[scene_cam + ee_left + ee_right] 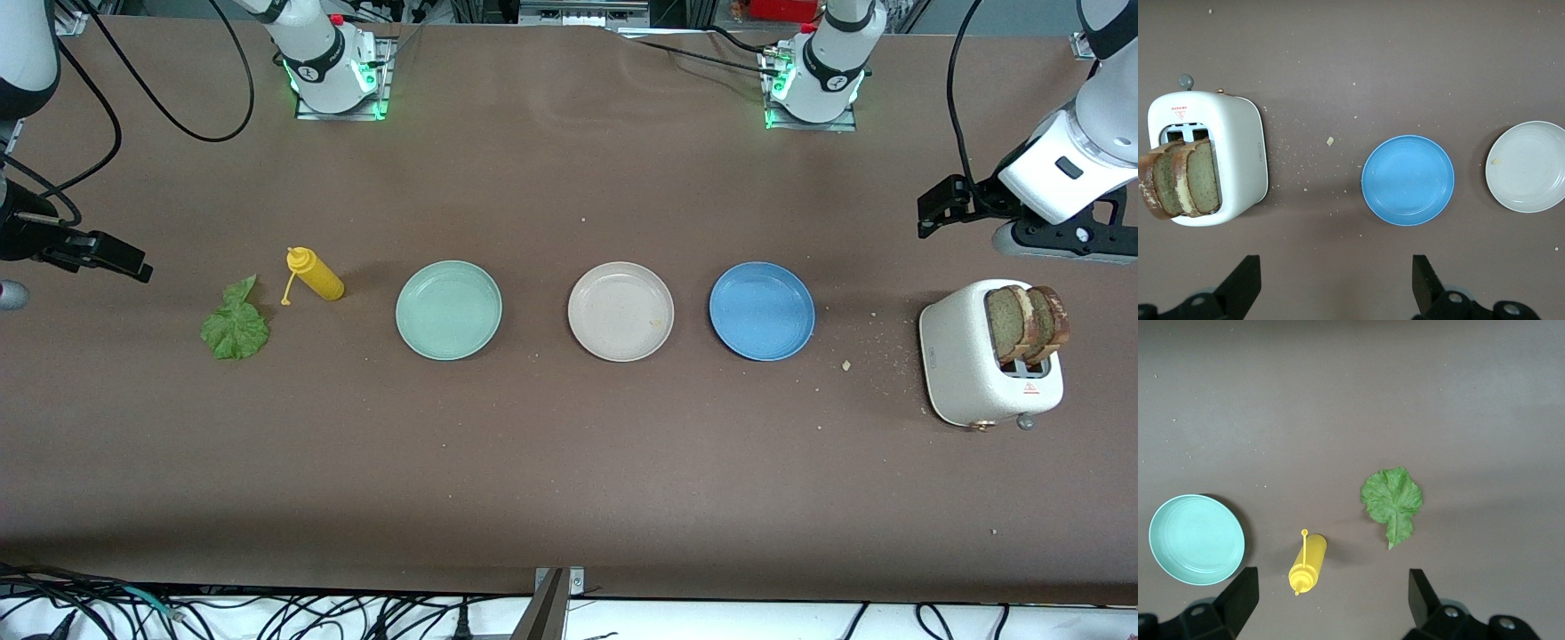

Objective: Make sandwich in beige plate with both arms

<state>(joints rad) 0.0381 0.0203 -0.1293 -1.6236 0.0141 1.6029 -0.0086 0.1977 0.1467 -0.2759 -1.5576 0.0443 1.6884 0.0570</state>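
The beige plate (621, 311) lies empty at the middle of the table, between a mint-green and a blue plate; it also shows in the left wrist view (1526, 167). Brown bread slices (1027, 322) stand in a white toaster (965, 356) at the left arm's end, also seen in the left wrist view (1181, 177). A green lettuce leaf (235, 324) lies flat at the right arm's end (1392, 500). My left gripper (931, 213) hangs open and empty (1336, 283) over bare table beside the toaster. My right gripper (133, 262) hangs open and empty (1331, 597) near the lettuce.
The mint-green plate (448, 309) and blue plate (761, 310) flank the beige one. A yellow squeeze bottle (317, 276) lies on its side between lettuce and mint plate. Crumbs lie scattered between blue plate and toaster.
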